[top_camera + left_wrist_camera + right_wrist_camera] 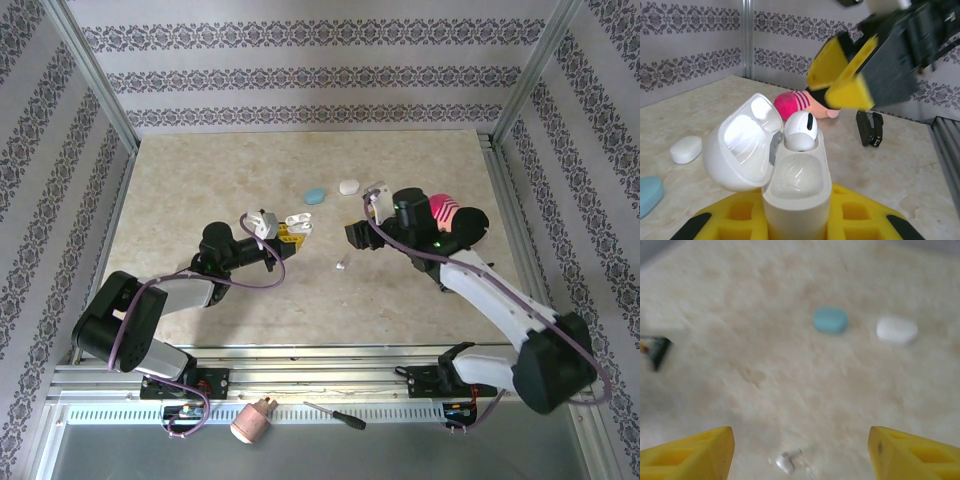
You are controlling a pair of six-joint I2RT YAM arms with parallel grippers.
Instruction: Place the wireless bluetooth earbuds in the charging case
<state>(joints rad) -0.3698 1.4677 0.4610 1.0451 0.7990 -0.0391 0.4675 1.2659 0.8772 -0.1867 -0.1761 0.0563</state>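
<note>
One earbud (800, 131) is in, seated upright in the far pocket of the charging case (797, 200), its white head and dark slit poking above the rim. The near pocket beside it shows its bare glossy bottom. The lid (742, 145) hangs swung open to the left. Down below, the left fingers (730, 220), yellow, are pressed in on the case's lower body from both sides and hold it upright.

Second earbud (787, 460): loose, lying on its side on the table (200, 180). From above it sits just to the right of the held case and a little nearer the arms' bases. Over it hang the right fingers (690, 455), spread wide with nothing pinched, and the wrist view puts the bud on the table under the gap between them. From the left wrist those same yellow tips loom blurred, high and to the right of the open case.

Farther back on the table, a blue case (315, 195) and a white case (348, 186) lie closed side by side, close together, well apart from the held one. A pink striped toy (445, 212) sits by the right arm's wrist. On the metal ledge in front of the bases lie a screwdriver (335, 415) and a pinkish capped thing (253, 422).
</note>
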